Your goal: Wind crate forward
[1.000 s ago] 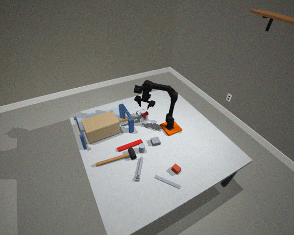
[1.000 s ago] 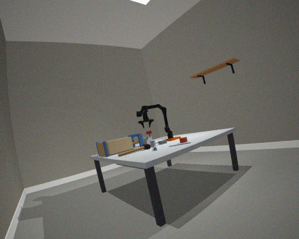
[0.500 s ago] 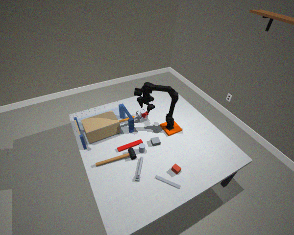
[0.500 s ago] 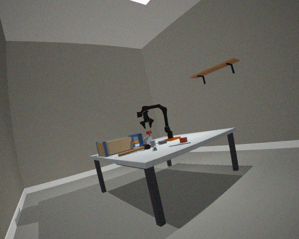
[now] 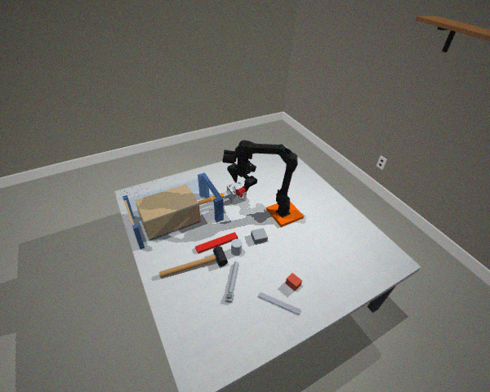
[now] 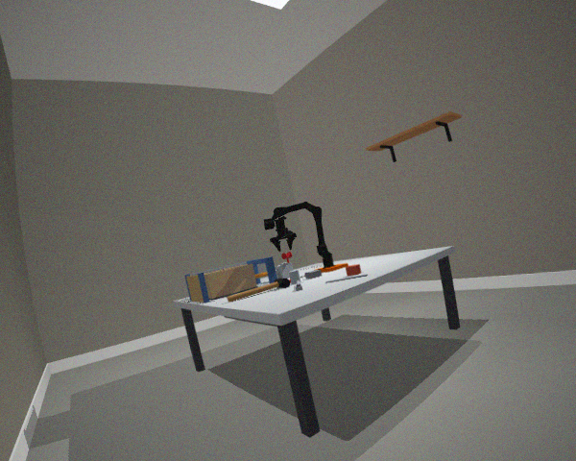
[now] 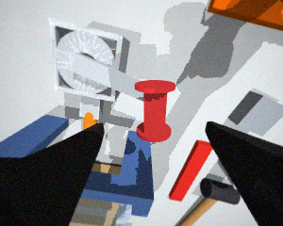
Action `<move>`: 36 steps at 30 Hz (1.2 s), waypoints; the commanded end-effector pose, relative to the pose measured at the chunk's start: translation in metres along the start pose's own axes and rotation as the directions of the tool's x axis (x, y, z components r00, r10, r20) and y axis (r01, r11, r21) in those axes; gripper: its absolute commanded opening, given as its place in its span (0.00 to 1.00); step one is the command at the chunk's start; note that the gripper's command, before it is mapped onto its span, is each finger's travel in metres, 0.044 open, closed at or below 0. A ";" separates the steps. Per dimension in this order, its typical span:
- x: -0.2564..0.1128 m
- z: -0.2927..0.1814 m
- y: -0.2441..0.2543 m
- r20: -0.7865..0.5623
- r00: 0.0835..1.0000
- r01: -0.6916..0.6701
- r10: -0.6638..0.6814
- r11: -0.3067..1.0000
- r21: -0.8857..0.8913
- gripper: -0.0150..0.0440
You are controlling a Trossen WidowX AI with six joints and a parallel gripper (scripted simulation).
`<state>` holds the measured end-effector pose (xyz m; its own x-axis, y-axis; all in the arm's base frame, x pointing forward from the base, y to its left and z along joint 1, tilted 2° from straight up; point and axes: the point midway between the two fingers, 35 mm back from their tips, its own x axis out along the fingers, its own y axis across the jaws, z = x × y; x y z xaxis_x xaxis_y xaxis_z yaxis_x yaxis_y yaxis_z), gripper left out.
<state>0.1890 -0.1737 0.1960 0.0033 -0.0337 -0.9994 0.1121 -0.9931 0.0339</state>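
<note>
The tan crate [image 5: 169, 211] [image 6: 231, 281] sits flat in the cubby, with a gap between its front and the blue steel frame [image 5: 218, 208] [image 6: 271, 270]. An orange strap [image 5: 209, 199] [image 7: 89, 121] runs from it to the winch [image 7: 85, 61]. The handle's grey arm [image 7: 124, 85] spans from the winch's top out to its red grip [image 5: 240, 192] [image 6: 286, 256] [image 7: 155, 110]. My gripper [image 5: 241, 184] [image 6: 284, 249] [image 7: 154, 126] is open and empty, above the red grip, which appears between the fingertips in the wrist view. The key's seating is hidden.
A red bar [image 5: 216, 242] [image 7: 191, 169], a mallet [image 5: 188, 266], a grey cylinder [image 5: 236, 247] and a grey block [image 5: 259, 235] lie near the cubby. A wrench [image 5: 233, 282], a flat bar [image 5: 278, 302] and a red block [image 5: 293, 282] lie farther off.
</note>
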 end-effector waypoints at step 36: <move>0.064 0.003 -0.002 0.014 1.000 0.009 -0.010 1.000 0.006 1.00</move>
<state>0.1873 -0.1745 0.1370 -0.0065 -0.0251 -0.9997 0.1059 -0.9941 0.0243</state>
